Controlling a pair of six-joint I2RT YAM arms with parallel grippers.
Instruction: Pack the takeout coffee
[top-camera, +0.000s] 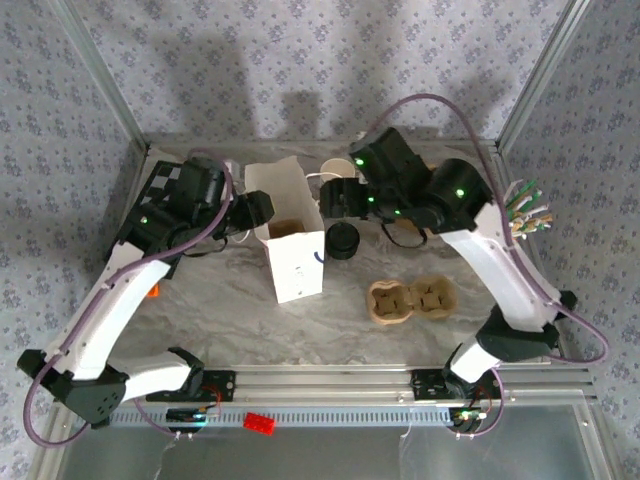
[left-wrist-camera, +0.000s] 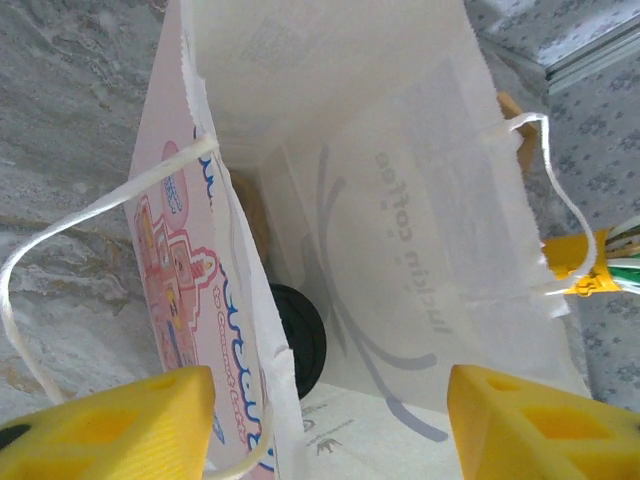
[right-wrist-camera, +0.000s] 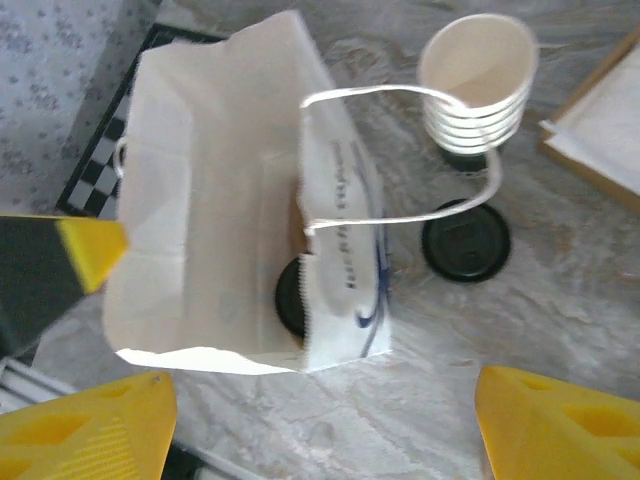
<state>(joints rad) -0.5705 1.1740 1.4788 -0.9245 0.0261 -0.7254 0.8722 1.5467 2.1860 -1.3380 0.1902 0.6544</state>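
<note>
Top view first: the tall white paper bag (top-camera: 297, 262) stands upright and open-mouthed in the middle of the grey marbled tabletop (top-camera: 230, 320). The left jaws sit against its left side, and the right jaws hang just off its back right corner. Something brown shows low inside the bag. A black round lid (top-camera: 343, 240) lies flat just right of the bag. A brown cardboard cup carrier (top-camera: 410, 300) lies further right and nearer, apart from both. The stack of white paper cups (top-camera: 338, 168) stands behind, partly covered by the right arm.

Over to the left wrist, looking down into the bag (left-wrist-camera: 400, 150). The yellow fingers (left-wrist-camera: 110, 425) stand wide apart, so the left jaws are open. The bag's printed side wall runs down between them, close to the finger at the picture's left, though I cannot tell if it touches. A white string handle (left-wrist-camera: 90, 220) loops out over the tabletop (left-wrist-camera: 70, 120). Deep inside sits a dark round object (left-wrist-camera: 300, 340).

Now the right wrist: yellow fingers (right-wrist-camera: 560, 420) sit at the bottom corners, far apart, so the right jaws are open and hold nothing. The bag (right-wrist-camera: 200, 200) is below them, with the dark round object (right-wrist-camera: 290, 298) at its bottom. The cup stack (right-wrist-camera: 478, 85) stands upright past the bag's right side, with the black lid (right-wrist-camera: 465, 240) flat on the tabletop (right-wrist-camera: 420, 400) beside it.
</note>
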